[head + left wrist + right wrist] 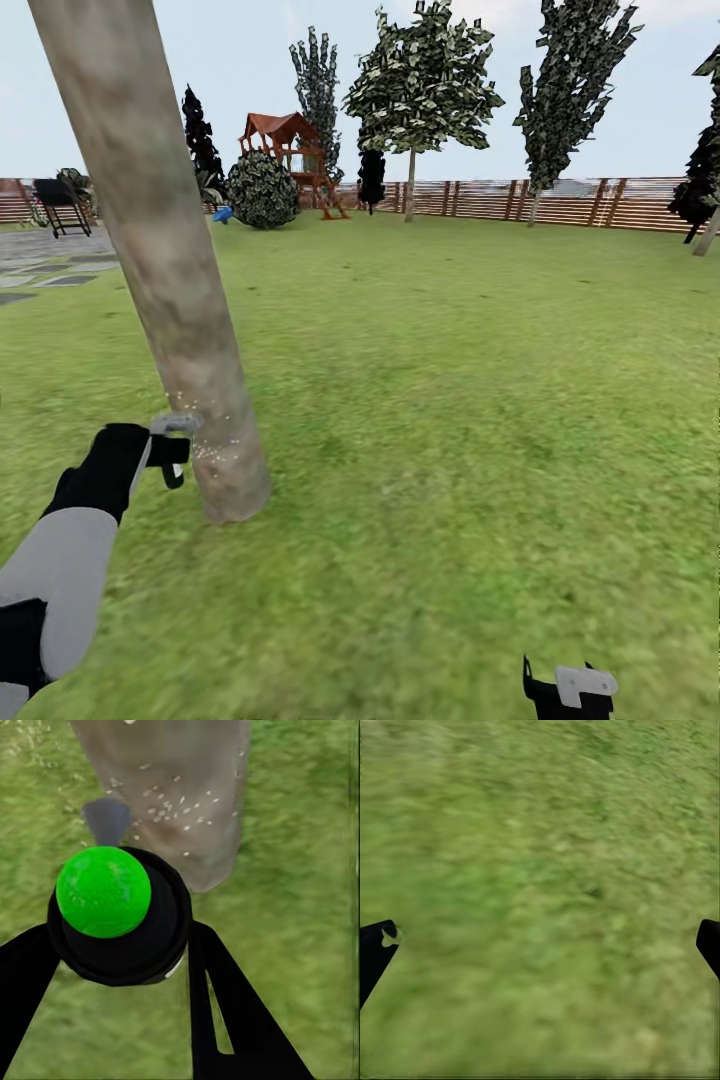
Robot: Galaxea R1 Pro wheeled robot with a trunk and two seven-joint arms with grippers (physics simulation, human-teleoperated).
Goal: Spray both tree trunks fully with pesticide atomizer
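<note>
The left gripper [172, 452] is closed around the pesticide atomizer, a black-bodied sprayer with a round bright green cap [104, 891] and a grey nozzle. In the left wrist view its two black fingers [225, 1009] flank the body on both sides, which keeps the nozzle aimed forward.

The atomizer is held low, just beside the near tree trunk, a smooth, mottled beige-grey column [160, 260] leaning slightly in the head view. White specks [161, 802] dot the bark near the base, at nozzle height; this placement suggests the lower trunk is being sprayed. The bark higher up shows no specks, so coverage appears partial.

The right gripper [570, 692] hangs idle over the green lawn [450, 400], its fingertips spread wide apart and holding nothing.

A second slim-trunked tree with a dark green blocky crown [420, 80] stands well apart, near the brown slatted wooden fence [480, 198]. It likely remains to be treated.
</note>
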